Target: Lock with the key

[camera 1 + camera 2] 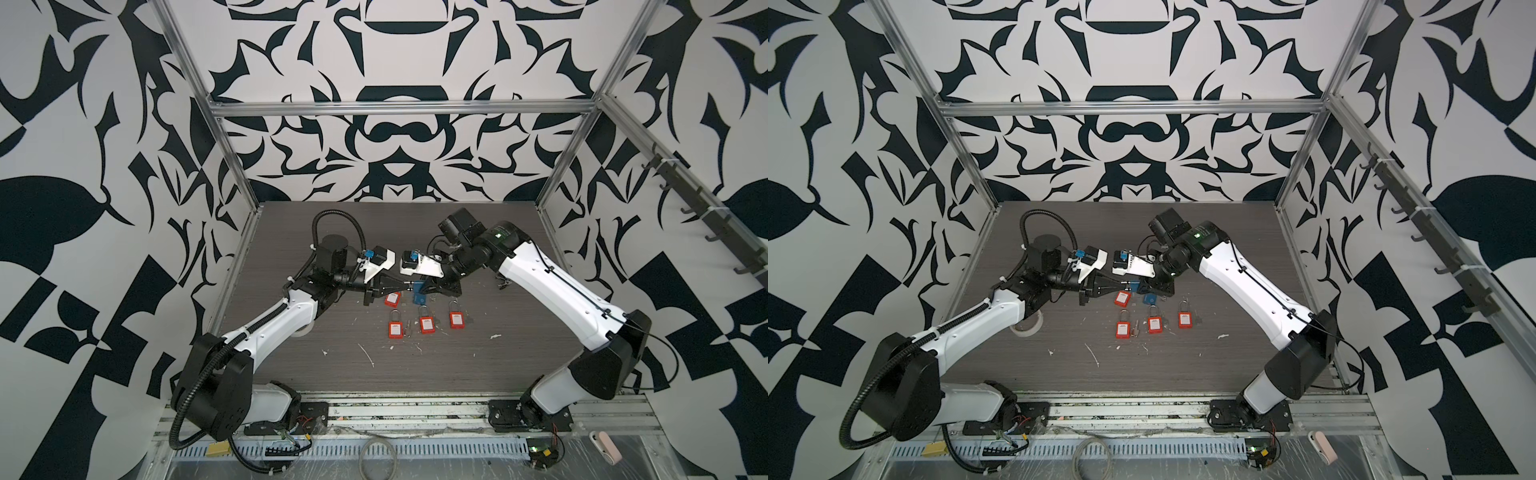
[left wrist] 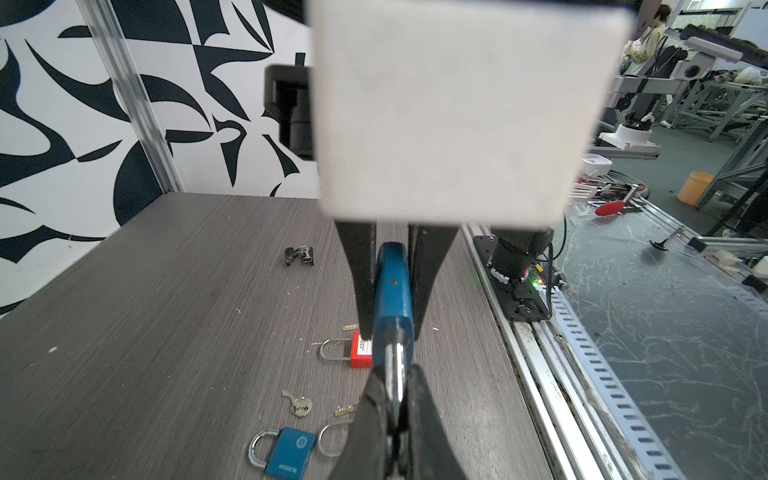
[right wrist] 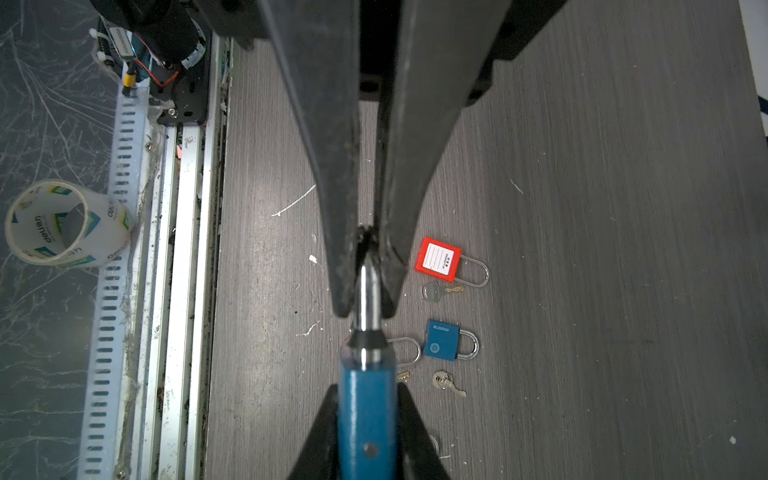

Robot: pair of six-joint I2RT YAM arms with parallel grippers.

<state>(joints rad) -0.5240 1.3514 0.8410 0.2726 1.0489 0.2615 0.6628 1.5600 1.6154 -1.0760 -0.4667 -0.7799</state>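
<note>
Blue padlock (image 2: 392, 291) (image 3: 365, 415) held clear of the table, edge-on to both wrist cameras, strung between the two grippers near the table's middle. In a top view the padlock (image 1: 1133, 286) sits right where the fingertips meet.

Table (image 1: 311, 374): dark grey wood-grain board, flecked with white scuffs and crumbs. Walls (image 1: 104, 208): black-and-white patterned panels set in an aluminium frame (image 1: 399, 109). Rail (image 1: 415, 411) along the near edge carries both arm bases. My left wrist view looks past the table edge into an open workshop.

Left gripper (image 2: 394, 376): fingers (image 2: 370, 419) almost closed, pinched on the silver shackle. Right gripper (image 2: 388, 332): fingers (image 2: 359, 270) a little wider, clamped on the flat sides of the blue body.

Counts:
- **Padlocks:** six. Two are blue, the held one and a second blue padlock (image 3: 442, 345) lying flat on the table close by. The other four are red padlocks (image 1: 394, 328), all lying flat, one close under the grippers and three in a row nearer the rail.
- **Loose keys (image 3: 446, 382):** I make out three in the right wrist view, beside the lying locks. They are tiny from above, so there may be more.
- **Tape rolls (image 1: 1027, 326):** two, one under the left arm and one beyond the table's near edge, between the arm bases.
</note>
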